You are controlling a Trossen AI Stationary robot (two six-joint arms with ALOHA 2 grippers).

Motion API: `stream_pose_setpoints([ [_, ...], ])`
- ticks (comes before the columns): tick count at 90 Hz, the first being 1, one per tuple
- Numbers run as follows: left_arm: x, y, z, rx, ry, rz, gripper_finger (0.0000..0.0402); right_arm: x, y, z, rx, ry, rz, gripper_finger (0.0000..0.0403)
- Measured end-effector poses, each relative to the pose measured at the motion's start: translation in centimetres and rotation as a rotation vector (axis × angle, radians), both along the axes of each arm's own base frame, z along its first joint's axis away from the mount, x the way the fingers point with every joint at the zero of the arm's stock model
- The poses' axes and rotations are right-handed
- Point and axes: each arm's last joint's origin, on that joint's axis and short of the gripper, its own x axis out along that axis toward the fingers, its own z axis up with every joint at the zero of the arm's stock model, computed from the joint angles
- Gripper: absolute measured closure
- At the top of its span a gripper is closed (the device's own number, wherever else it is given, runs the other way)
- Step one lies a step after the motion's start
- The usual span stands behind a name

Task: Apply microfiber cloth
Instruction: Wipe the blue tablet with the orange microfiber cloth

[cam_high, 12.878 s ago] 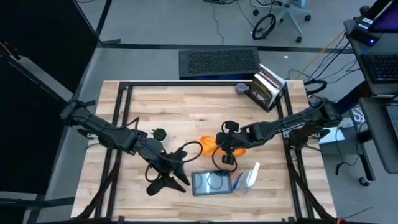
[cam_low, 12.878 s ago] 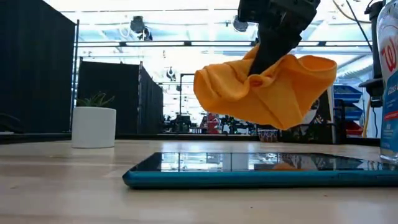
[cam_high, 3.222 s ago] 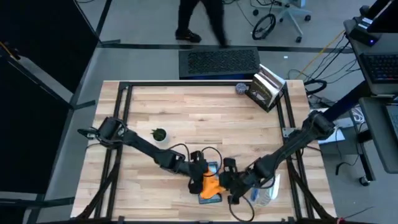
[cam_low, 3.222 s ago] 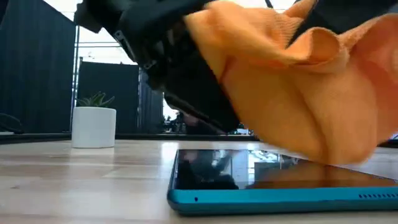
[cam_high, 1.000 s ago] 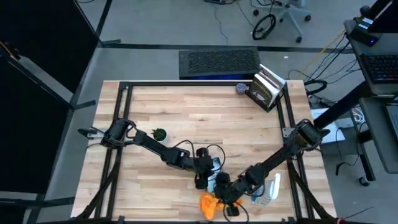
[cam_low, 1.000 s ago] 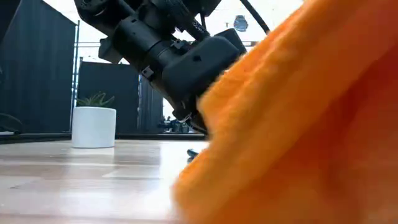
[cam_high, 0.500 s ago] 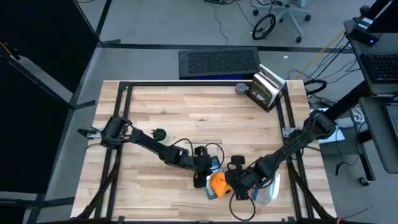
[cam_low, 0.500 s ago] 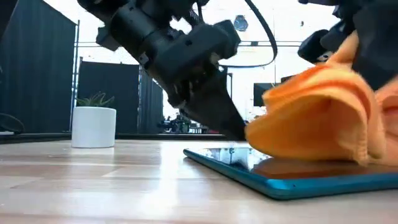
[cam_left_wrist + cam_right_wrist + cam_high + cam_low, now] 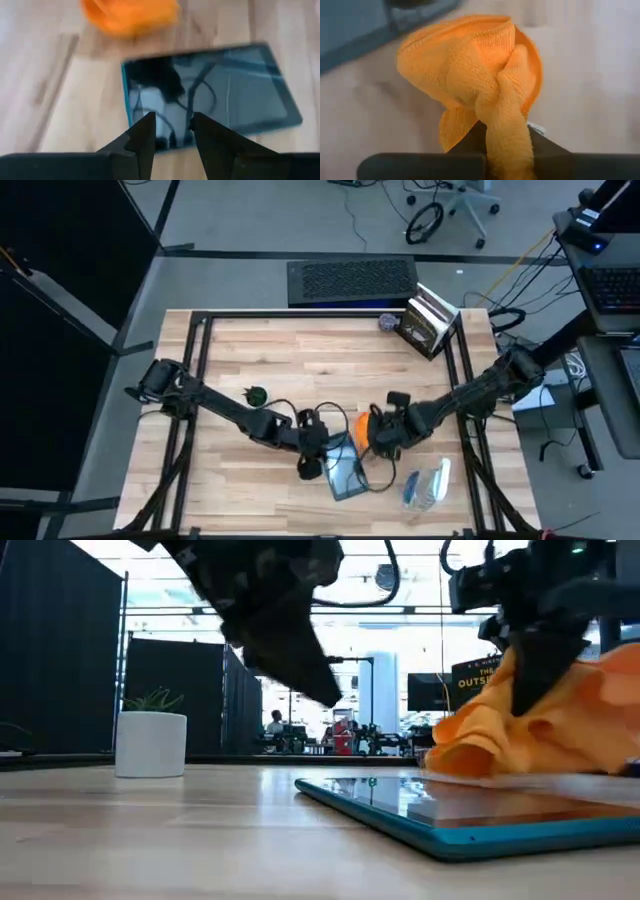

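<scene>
Cloth work on the bench: the microfiber cloth is gripped, bunched, in the right claw at the far edge of the tablet. The left claw, fingers spread and empty, is held at the tablet's left side, toward its far end. For a clean pass, the cloth is best pressed flat and drawn evenly across the glass while the tablet is kept from sliding.
</scene>
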Motion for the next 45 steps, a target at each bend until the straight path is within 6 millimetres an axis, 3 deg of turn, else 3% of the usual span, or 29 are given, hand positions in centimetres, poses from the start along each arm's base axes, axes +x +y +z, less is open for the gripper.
stream_pose_setpoints([
  [20,-0.8,-1.7,-0.2,-0.043,0.012,0.081,0.0283,0.2,-3.2,0.5,0.016,0.009,-0.123,0.0363],
  [45,-1.5,-2.7,-0.3,-0.049,0.021,0.113,0.0283,-0.2,-4.1,0.5,0.075,0.084,-0.182,0.0205],
])
